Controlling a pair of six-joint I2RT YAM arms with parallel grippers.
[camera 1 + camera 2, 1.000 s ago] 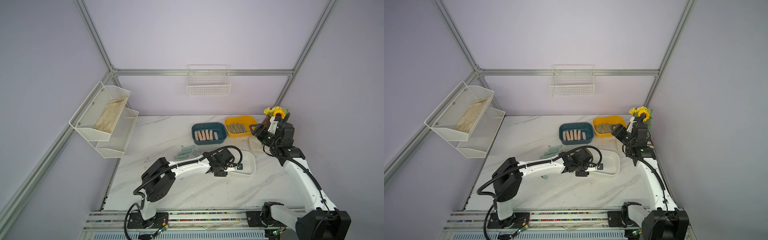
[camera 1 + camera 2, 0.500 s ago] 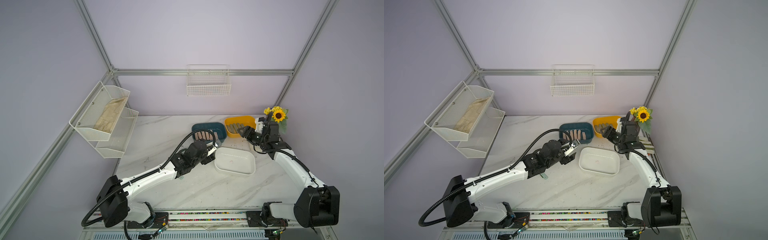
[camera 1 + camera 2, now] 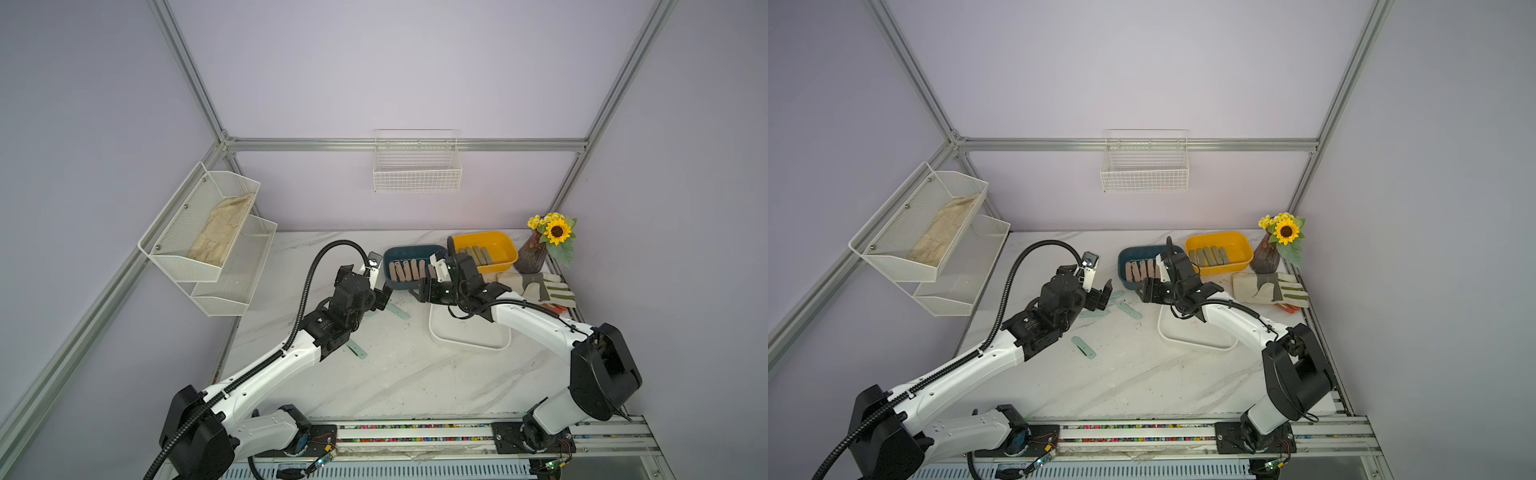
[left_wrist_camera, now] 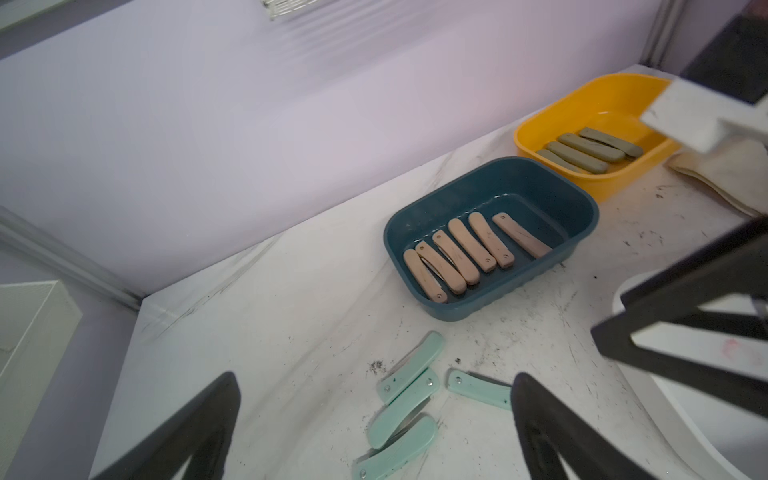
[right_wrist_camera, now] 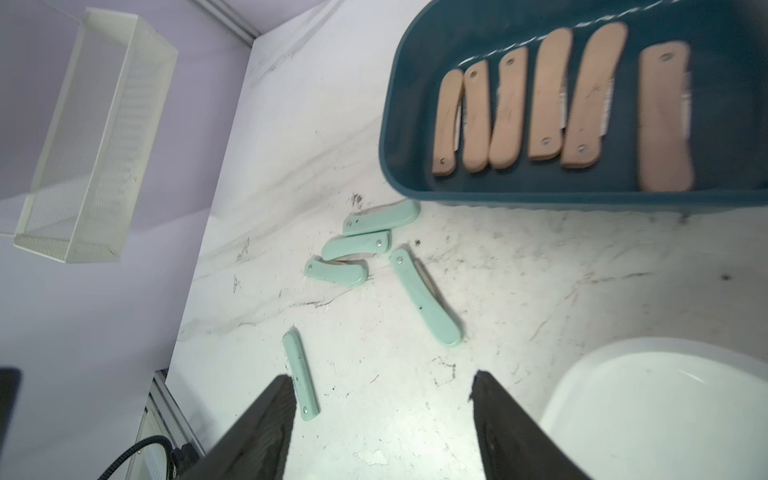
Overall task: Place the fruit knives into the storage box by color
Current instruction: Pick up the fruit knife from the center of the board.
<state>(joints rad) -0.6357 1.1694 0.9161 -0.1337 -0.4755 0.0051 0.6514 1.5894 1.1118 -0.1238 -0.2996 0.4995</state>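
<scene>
Several mint green fruit knives (image 5: pixel 426 297) lie loose on the marble in front of the blue storage box (image 3: pixel 390 253). A tight cluster of three (image 4: pixel 403 399) lies below my left gripper (image 4: pixel 374 376), which is open wide and empty. My right gripper (image 5: pixel 381 376) is open too, over bare marble between a single mint knife (image 5: pixel 301 374) and the white box (image 5: pixel 665 407). Peach pink knives (image 4: pixel 469 249) fill the blue box in a row. Olive knives (image 4: pixel 590 149) lie in the yellow box (image 3: pixel 500 243). In both top views the two grippers (image 3: pixel 380 297) (image 3: pixel 1144 291) face each other closely.
A striped work glove (image 3: pixel 536 286) lies at the right, beside a vase of sunflowers (image 3: pixel 548 241). The white box (image 3: pixel 469 338) sits under the right arm. White mesh shelves (image 3: pixel 208 232) hang on the left wall and a wire basket (image 3: pixel 417 166) on the back wall.
My left gripper has opened wide and pulled back from the white box to the mint knives. The right arm has swung from the yellow box to the front of the blue box.
</scene>
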